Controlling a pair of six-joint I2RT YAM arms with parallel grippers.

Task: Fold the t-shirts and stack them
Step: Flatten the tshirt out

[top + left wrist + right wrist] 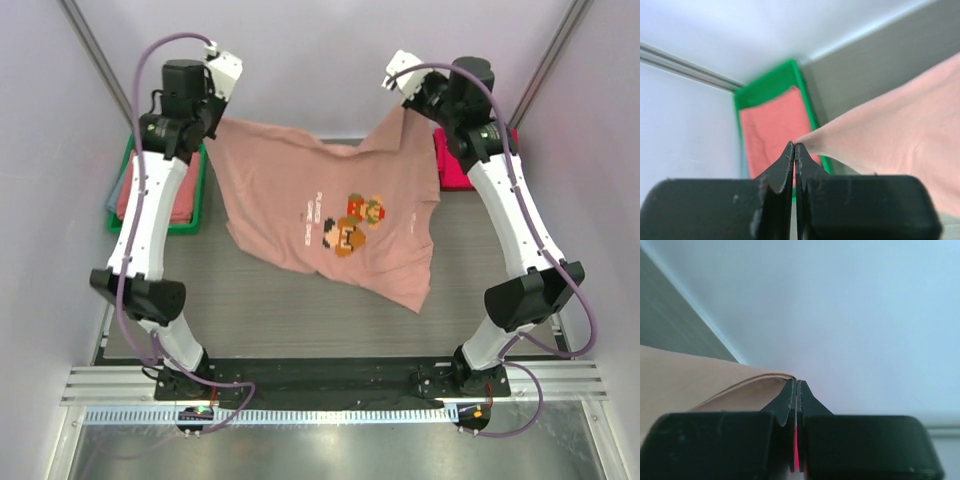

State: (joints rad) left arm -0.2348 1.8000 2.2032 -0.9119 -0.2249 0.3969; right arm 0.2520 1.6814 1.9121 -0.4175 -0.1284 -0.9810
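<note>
- Salmon-pink t-shirt (300, 170) hangs spread between the two tools over the middle of the grey desk (270, 310), printed side facing the overhead camera. Whether its lower edge touches the desk I cannot tell.
- Its pixel-art character print (355, 222) sits right of the cloth's centre (the small lettering beside it is too small to read).
- Left tool (794, 145) is pressed fully together on one upper corner of the shirt. In its wrist view the fabric fans away to the right.
- Right tool (797, 381) is likewise clamped tight on the opposite upper corner, with a folded edge of fabric running into its tips.
- Green plastic bin (188, 227) stands at the desk's far left, under the left arm, and holds folded salmon t-shirts (772, 125).
- Magenta t-shirt (452, 172) lies at the desk's far right, partly hidden behind the right arm.
</note>
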